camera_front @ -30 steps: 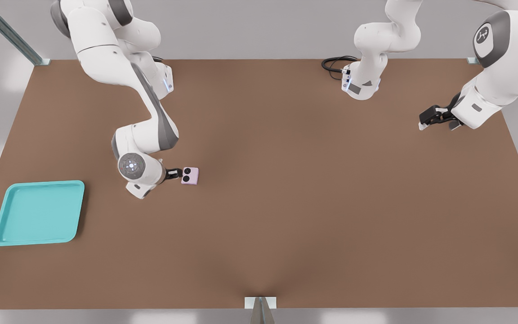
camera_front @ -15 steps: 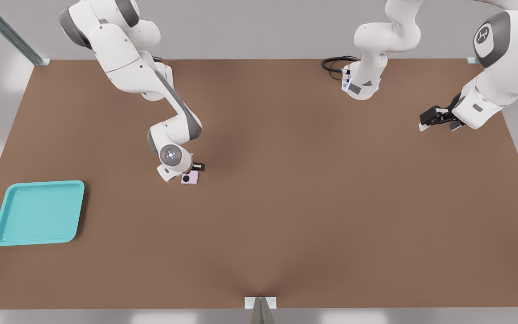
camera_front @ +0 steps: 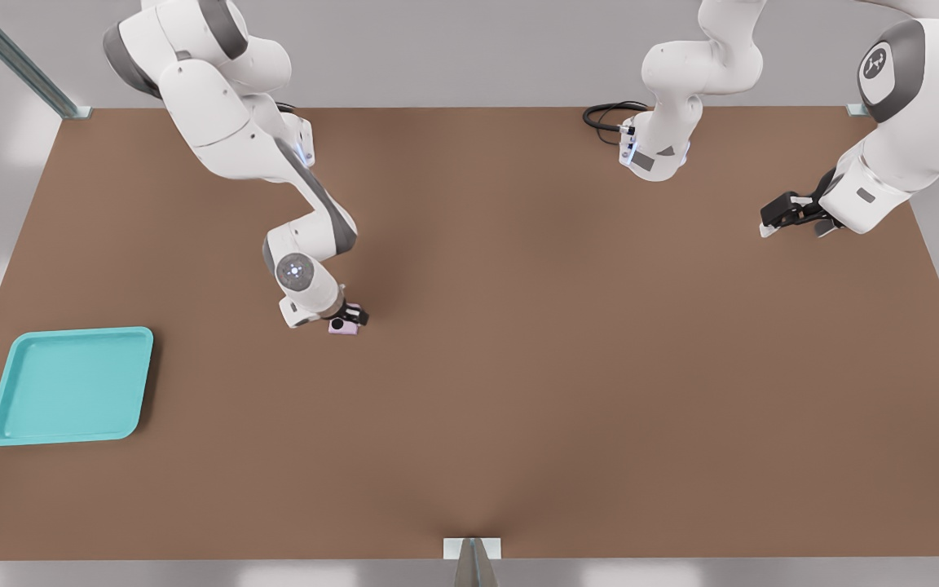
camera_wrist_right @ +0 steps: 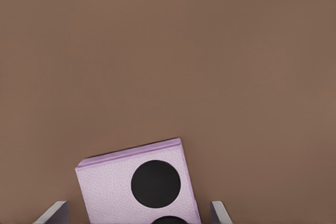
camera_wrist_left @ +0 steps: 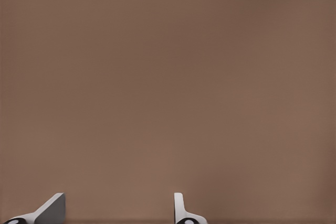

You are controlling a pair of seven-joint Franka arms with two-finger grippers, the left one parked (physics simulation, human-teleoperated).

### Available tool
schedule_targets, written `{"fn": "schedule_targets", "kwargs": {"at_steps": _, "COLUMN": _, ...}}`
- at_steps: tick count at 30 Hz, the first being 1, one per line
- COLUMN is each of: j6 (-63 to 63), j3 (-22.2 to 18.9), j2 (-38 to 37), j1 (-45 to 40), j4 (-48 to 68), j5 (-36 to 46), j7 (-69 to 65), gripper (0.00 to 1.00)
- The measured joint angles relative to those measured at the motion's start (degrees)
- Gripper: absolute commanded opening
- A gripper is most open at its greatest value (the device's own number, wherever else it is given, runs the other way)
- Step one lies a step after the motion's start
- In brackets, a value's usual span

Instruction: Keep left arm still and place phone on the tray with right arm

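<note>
the gripper (camera_front: 349,318) of the right arm (camera_front: 306,236) is seen poised directly over the phone (camera_front: 342,326) at mid-table, its two fingers spread apart with one on each side of the pale pink body and not yet touching it, as the right wrist view shows. the phone (camera_wrist_right: 137,188) is seen lying flat on the brown table (camera_front: 567,359), turned slightly askew between the fingertips (camera_wrist_right: 55,212). judged from the front view, the tray (camera_front: 70,385) lies well apart, toward eight o'clock from the phone, so the carry is expected to run that way once a grip is made.

the phone is shown as a small, squarish folded slab with a finely grained pink face, a thin seam along one edge and round black lenses, one cut off by the frame. the tray is seen as a flat turquoise plastic rectangle with rounded corners and a low raised rim. the table surface appears matte and plain.
</note>
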Motion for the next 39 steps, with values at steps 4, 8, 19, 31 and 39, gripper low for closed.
{"fn": "schedule_targets", "kwargs": {"at_steps": 4, "j6": 0.7, "j3": 0.0, "j2": 1.1, "j1": 0.1, "j4": -0.1, "j5": 0.0, "j7": 0.1, "gripper": 1.0}}
{"fn": "schedule_targets", "kwargs": {"at_steps": 8, "j6": 1.1, "j3": 0.0, "j2": 1.6, "j1": 0.0, "j4": -0.1, "j5": -0.1, "j7": 0.0, "gripper": 1.0}}
{"fn": "schedule_targets", "kwargs": {"at_steps": 19, "j6": 0.2, "j3": 0.0, "j2": -1.4, "j1": -1.1, "j4": 0.8, "j5": 0.2, "j7": -0.7, "gripper": 0.78}}
{"fn": "schedule_targets", "kwargs": {"at_steps": 31, "j6": -10.0, "j3": -0.7, "j2": 1.8, "j1": -33.8, "j4": 16.5, "j5": -3.1, "j7": -16.0, "gripper": 0.79}}
{"fn": "schedule_targets", "kwargs": {"at_steps": 39, "j6": -12.2, "j3": -1.2, "j2": 16.5, "j1": -47.0, "j4": 34.9, "j5": -4.0, "j7": -35.7, "gripper": 1.0}}
